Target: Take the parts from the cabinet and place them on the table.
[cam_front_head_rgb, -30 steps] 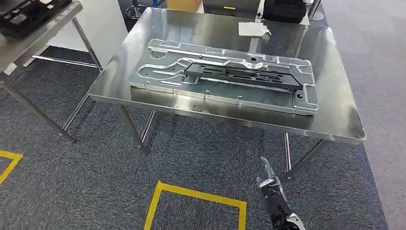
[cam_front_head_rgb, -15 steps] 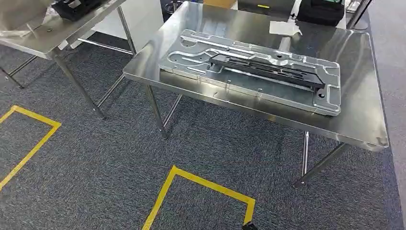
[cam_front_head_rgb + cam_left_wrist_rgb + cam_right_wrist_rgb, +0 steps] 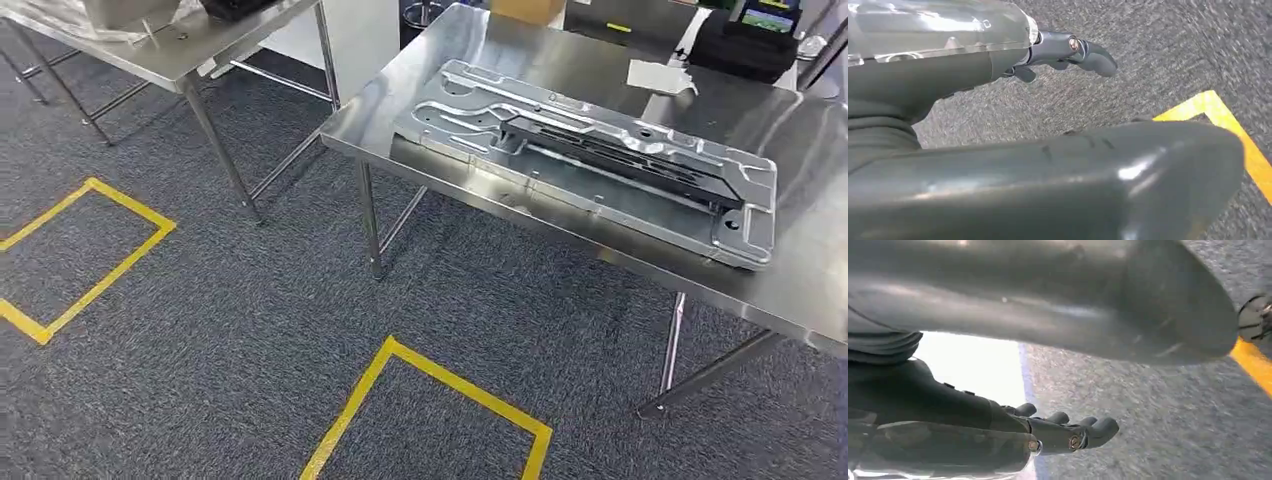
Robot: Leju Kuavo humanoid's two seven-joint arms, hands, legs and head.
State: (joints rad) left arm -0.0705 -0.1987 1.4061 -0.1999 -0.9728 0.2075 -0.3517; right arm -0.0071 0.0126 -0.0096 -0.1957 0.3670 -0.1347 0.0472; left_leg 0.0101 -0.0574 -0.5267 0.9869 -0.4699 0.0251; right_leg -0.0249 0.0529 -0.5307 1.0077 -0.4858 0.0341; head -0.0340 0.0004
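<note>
Both hands hung over grey carpet (image 3: pixel 200 330) with yellow tape (image 3: pixel 430 375): the left hand (image 3: pixel 998 125) and the right hand (image 3: pixel 998 390) held nothing, fingers (image 3: pixel 1083 432) loosely apart. Farther off, the black part (image 3: pixel 620 150) lay on a metal panel (image 3: pixel 590 160) on the steel table (image 3: pixel 800 290).

The steel table (image 3: pixel 560 60) runs off the right edge, and the dark bag (image 3: pixel 745 50) at its back gets clipped up top — carpet (image 3: pixel 1148 430) in the right wrist view is smeared.
</note>
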